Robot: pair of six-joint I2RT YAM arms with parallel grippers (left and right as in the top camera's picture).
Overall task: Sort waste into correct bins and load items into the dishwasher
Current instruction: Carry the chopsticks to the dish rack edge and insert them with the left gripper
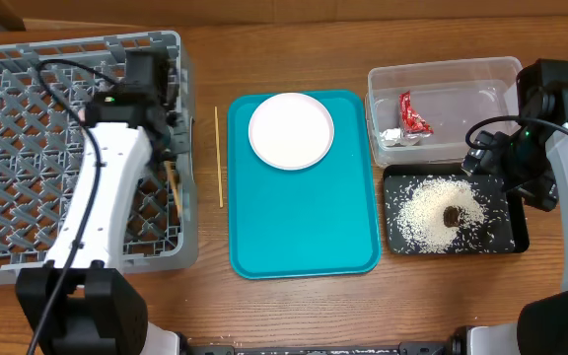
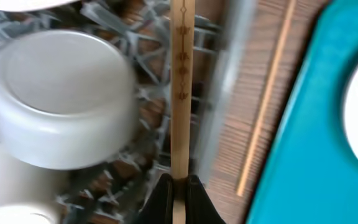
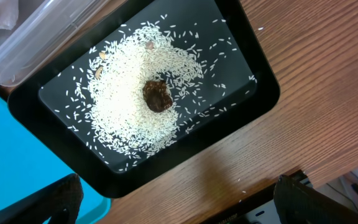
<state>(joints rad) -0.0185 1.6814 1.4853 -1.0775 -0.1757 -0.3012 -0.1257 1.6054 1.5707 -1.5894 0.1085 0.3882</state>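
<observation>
My left gripper [image 2: 180, 186] is shut on a wooden chopstick [image 2: 182, 93] and holds it over the right edge of the grey dish rack [image 1: 28, 148]. In the overhead view the left gripper [image 1: 171, 148] is at that edge. An upturned grey-sided bowl [image 2: 61, 99] sits in the rack. A second chopstick [image 1: 218, 158] lies on the table beside the rack. A white plate [image 1: 291, 130] rests on the teal tray. The foil wrapper [image 1: 412, 116] lies in the clear tub [image 1: 491, 74]. Rice and a brown lump [image 3: 157, 95] lie in the black tray [image 3: 253, 93]. My right gripper [image 3: 185, 205] is open and empty above the black tray's edge.
The teal tray [image 1: 304, 227] fills the table's middle, between the rack and the two bins. The clear tub stands behind the black tray [image 1: 506, 242] at the right. A few rice grains lie on the wood by the black tray. Other white dishes show blurred in the rack.
</observation>
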